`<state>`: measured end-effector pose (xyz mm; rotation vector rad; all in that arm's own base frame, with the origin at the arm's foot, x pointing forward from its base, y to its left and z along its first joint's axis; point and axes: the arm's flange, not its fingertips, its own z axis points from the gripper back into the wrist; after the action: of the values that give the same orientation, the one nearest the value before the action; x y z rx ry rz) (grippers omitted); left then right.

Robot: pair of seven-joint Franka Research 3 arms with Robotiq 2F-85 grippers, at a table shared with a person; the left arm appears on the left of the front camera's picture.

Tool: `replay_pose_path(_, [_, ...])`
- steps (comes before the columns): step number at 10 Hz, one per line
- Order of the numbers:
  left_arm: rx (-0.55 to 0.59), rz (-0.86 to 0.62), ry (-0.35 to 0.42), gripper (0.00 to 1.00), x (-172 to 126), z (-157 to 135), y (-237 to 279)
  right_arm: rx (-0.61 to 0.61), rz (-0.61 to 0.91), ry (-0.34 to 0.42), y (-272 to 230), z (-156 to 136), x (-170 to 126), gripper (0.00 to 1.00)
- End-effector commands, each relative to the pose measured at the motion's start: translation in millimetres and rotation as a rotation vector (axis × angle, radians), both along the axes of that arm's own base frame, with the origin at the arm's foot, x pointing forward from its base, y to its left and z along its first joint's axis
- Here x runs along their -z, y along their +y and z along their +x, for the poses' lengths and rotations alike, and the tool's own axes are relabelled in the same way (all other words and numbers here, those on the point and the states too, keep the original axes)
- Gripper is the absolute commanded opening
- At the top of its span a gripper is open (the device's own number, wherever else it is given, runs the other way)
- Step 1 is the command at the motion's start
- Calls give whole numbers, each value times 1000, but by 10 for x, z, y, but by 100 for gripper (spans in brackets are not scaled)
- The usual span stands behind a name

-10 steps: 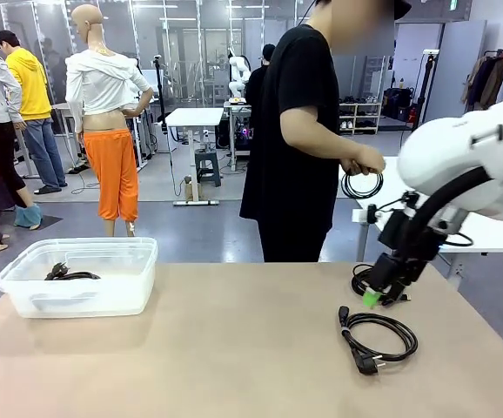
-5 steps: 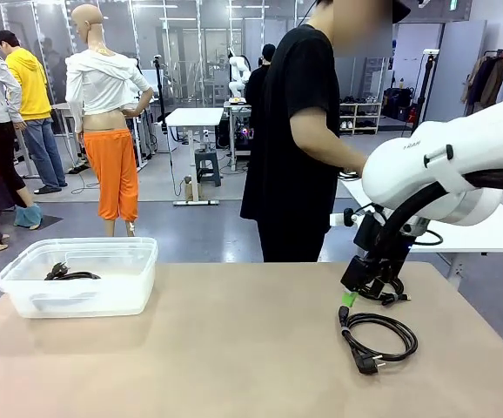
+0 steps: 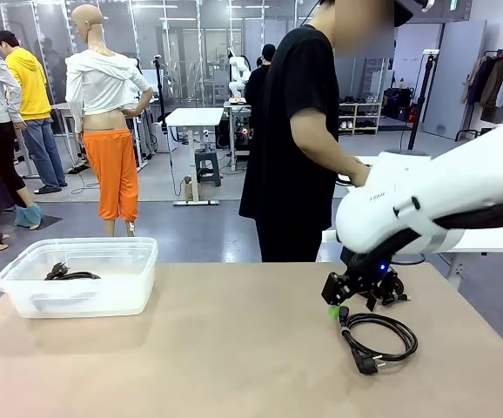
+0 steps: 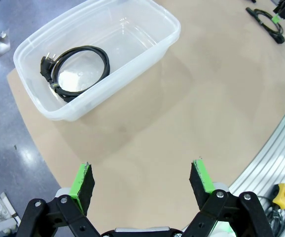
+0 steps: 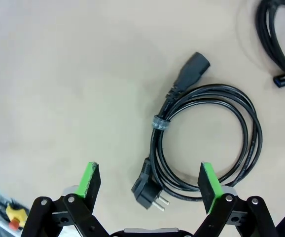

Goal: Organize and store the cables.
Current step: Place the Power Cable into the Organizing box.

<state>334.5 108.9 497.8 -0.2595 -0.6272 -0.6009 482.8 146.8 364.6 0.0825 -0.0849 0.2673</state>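
Note:
One cable lies as a round coil on the table's right side; in the right wrist view this coil sits just ahead of the fingers. My right gripper hovers open at its left edge, nothing between the pads. A second cable lies beyond, mostly hidden behind the gripper in the front view. Another coiled cable rests in the clear plastic bin. My left gripper hangs open above the table, short of the bin.
A person in black stands at the far edge behind the right arm, hands near a white side table. Bare tabletop stretches between the bin and the coils.
My right arm has swung left and lowered, bringing its open gripper from beside the far coil to the near coil's left edge. The person's hands with a coil are now hidden behind the arm.

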Motion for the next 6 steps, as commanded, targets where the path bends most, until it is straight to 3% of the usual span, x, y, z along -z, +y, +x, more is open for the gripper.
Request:
replay_pose_path(1, [-13, 5, 1, 99, -15, 0, -7, 70, -66, 9, 87, 57, 212, 100])
replay_pose_path(6, [-13, 5, 1, 99, -15, 0, -7, 127, -65, -30, 34, 183, 515, 100])
